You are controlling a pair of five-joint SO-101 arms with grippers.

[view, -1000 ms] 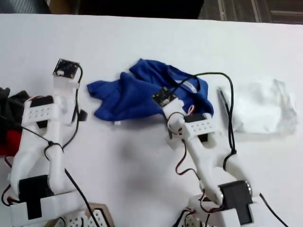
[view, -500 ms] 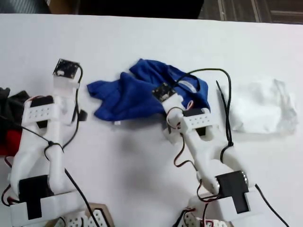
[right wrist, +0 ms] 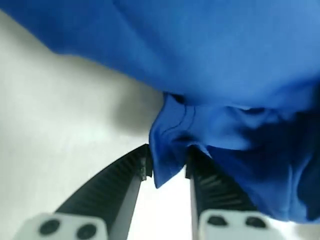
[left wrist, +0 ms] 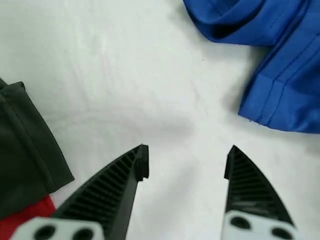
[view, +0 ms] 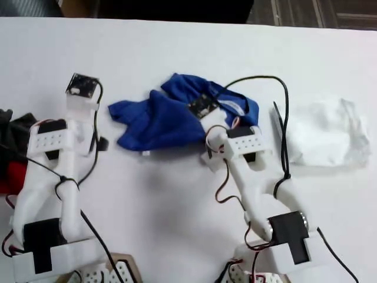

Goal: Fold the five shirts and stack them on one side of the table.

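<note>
Count of shirts: four can be seen, one blue, one white, one black and one red.

Count of arms: two, each with one claw, side by side on the white table (view: 177,47).

Right claw (right wrist: 168,160): narrow, its two dark fingers pinching a hemmed fold of the blue shirt (view: 159,121) that hangs down between them.

Blue shirt: crumpled and unfolded in the middle of the table. Most of it spreads beyond the right claw's tips and off to that claw's left, and a smaller part with the collar label lies to its right.

Left claw (left wrist: 187,155): wide, nothing between its fingers, bare table under the gap.

Blue shirt from the left claw: its nearest sleeve end lies just beyond the tips on the claw's right side, not touching either finger.

Black shirt (left wrist: 25,150): on the left claw's left side, near the finger on that side but apart from it, at the table's edge.

Red shirt (left wrist: 25,217): touching the black shirt and partly under it, farther back from the left claw's tips, towards that arm's base.

White shirt (view: 324,132): one loosely folded bundle lying on the right claw's right side, apart from the claw and just beside the blue shirt's edge.

Cables: one black cable loops above the right arm, another runs along the left arm.
</note>
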